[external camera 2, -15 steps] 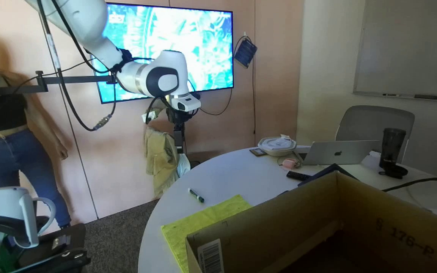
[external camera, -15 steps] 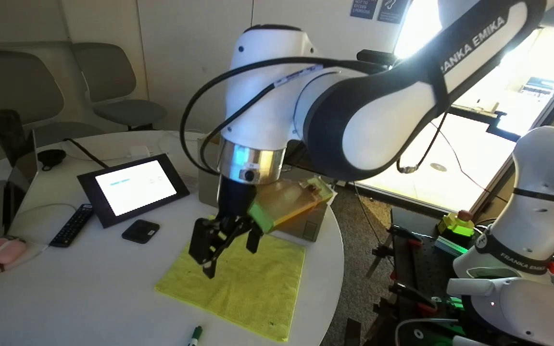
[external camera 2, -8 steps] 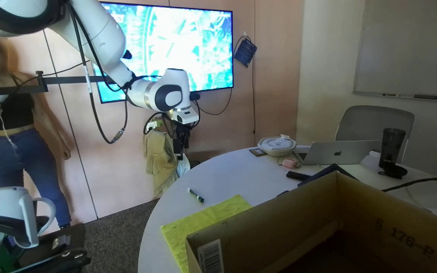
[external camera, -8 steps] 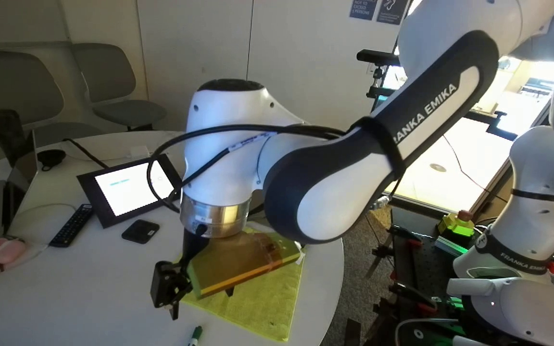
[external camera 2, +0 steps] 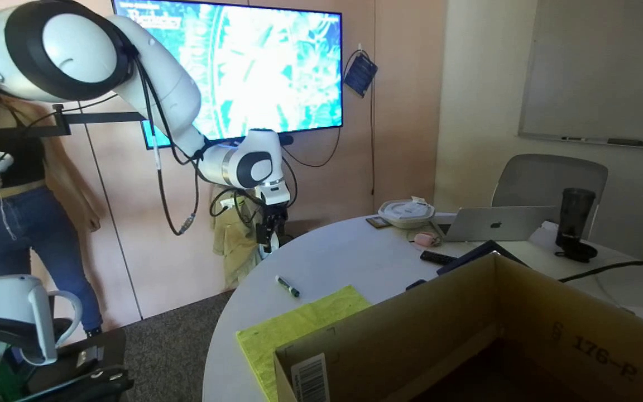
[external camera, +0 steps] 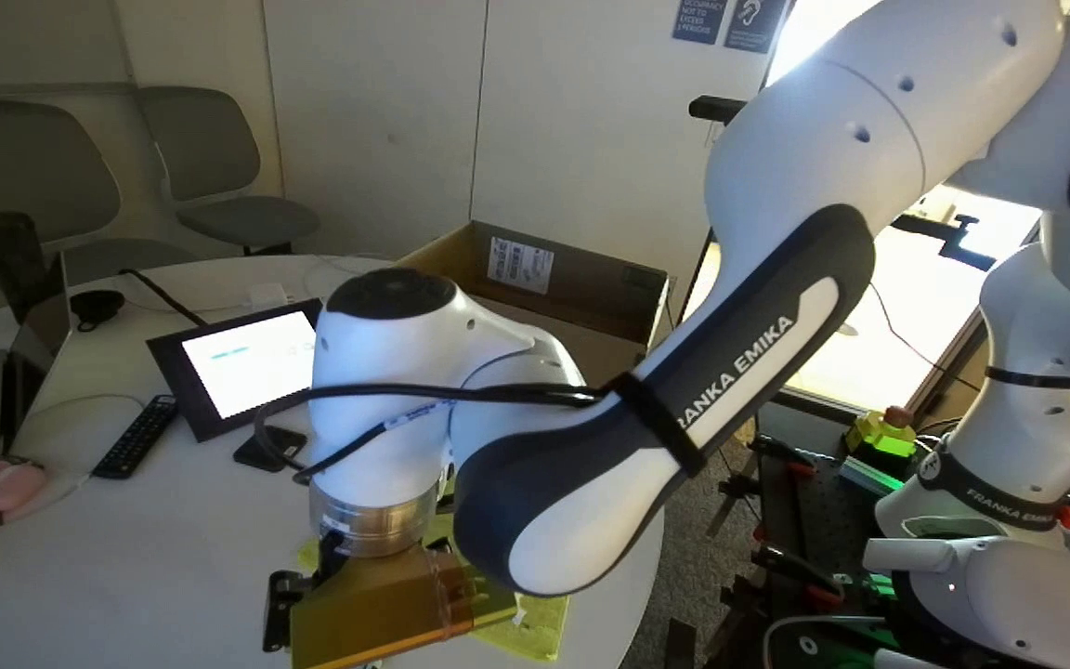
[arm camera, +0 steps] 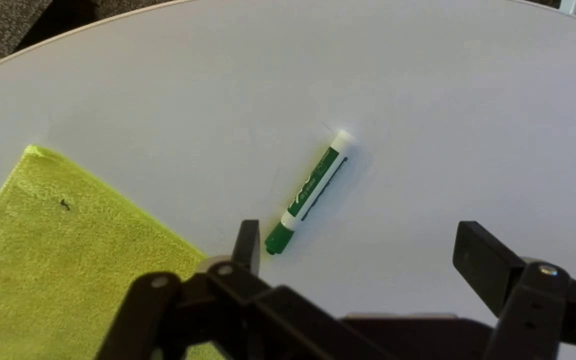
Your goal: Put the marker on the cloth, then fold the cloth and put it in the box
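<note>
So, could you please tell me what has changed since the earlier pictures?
The gripper has moved lower in both exterior views, down toward the marker, jaws open; nothing was taken hold of or let go. The marker, cloth and box stayed put.

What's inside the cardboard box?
Inside the box, a white label and printed characters show. In an exterior view the arm covers part; its bottom is too dark to tell.

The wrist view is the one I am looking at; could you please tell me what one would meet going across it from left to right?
Cloth → marker → rightmost gripper finger.
</note>
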`<state>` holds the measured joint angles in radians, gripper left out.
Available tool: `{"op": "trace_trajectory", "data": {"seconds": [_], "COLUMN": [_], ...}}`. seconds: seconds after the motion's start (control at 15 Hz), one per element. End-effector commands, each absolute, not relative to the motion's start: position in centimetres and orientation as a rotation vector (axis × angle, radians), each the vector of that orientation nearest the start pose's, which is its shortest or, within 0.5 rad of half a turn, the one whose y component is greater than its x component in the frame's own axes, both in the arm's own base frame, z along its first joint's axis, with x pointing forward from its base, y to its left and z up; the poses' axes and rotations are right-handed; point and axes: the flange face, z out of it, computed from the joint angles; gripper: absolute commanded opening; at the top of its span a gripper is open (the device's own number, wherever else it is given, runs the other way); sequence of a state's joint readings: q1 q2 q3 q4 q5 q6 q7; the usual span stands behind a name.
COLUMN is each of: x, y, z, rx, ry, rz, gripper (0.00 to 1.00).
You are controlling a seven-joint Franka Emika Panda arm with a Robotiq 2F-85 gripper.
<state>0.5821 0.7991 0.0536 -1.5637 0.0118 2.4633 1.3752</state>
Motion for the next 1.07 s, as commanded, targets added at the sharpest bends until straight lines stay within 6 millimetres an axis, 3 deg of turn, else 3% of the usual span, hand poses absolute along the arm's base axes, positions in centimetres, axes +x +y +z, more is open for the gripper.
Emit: {"op": "trace_trajectory", "data": {"seconds": [0.0,0.67,1.0], "x": [58.7,59.5,60.1], "y": [42.7,42.2,41.5], "z": [15.3,8.2,5.5], "rx": [-2.804,-2.779,-2.732], "ry": [1.195,1.438,1.563], "rz": [-0.072,-0.052,-0.025], "gripper": [1.0,1.0,1.0]}}
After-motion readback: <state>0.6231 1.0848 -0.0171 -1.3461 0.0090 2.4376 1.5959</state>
